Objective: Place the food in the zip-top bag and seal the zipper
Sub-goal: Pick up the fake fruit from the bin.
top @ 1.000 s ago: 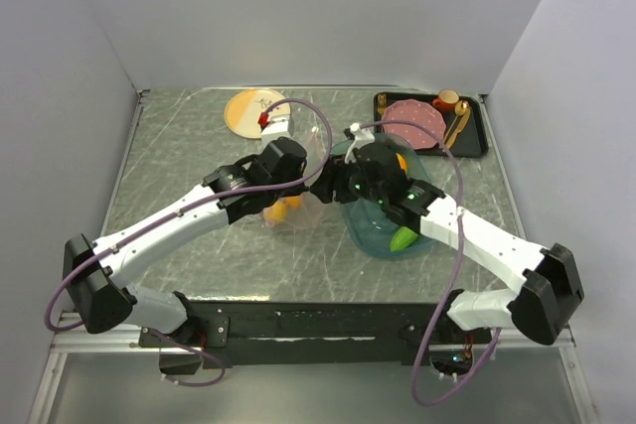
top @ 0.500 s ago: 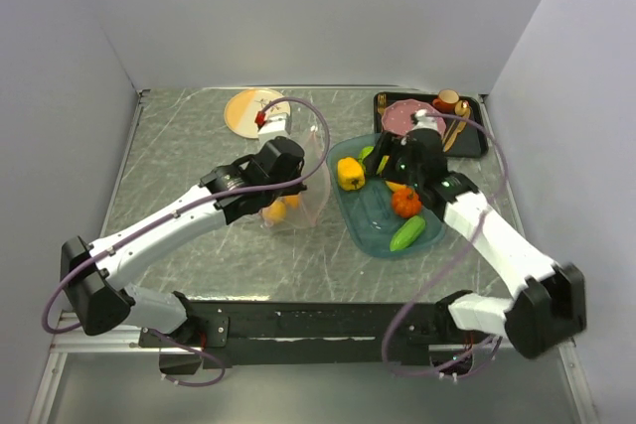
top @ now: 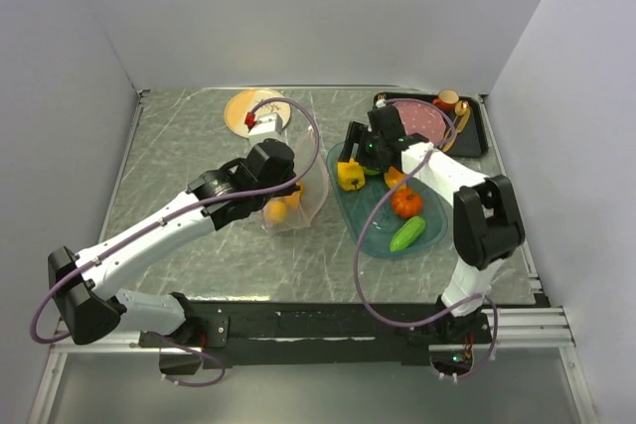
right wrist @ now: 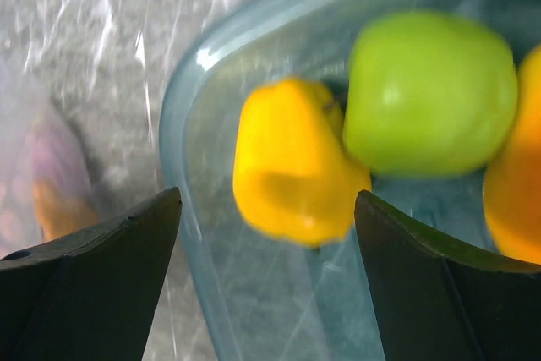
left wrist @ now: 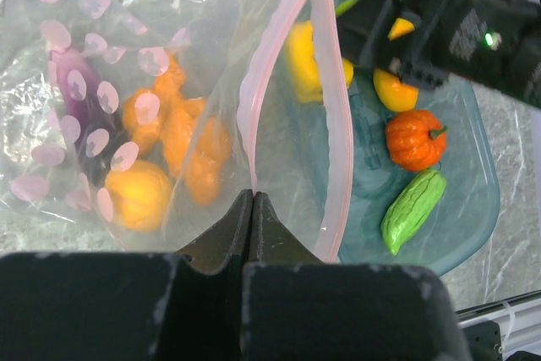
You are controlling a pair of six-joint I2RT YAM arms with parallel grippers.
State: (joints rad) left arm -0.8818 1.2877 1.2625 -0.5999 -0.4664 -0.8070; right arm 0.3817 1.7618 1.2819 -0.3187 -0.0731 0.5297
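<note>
The clear zip-top bag (top: 301,198) with purple dots stands open beside the teal tray (top: 373,240). My left gripper (top: 289,184) is shut on its pink zipper (left wrist: 248,116) edge. Orange pieces (left wrist: 182,137) and the purple eggplant (left wrist: 80,95) lie inside the bag. On the tray are the yellow pepper (top: 350,176), green apple (right wrist: 431,95), an orange piece (top: 394,178), red-orange pumpkin (top: 405,203) and green cucumber (top: 407,234). My right gripper (top: 349,158) is open just above the yellow pepper (right wrist: 292,162), with one finger on each side and not touching it.
A black tray (top: 479,138) with a pink plate (top: 417,122) and brown items sits at back right. A cream plate (top: 245,109) lies at back left. Grey walls close in the left, back and right sides.
My right arm has swung from the bag's mouth to the far end of the tray, over the yellow pepper. My left gripper still holds the bag edge and has shifted slightly left.
</note>
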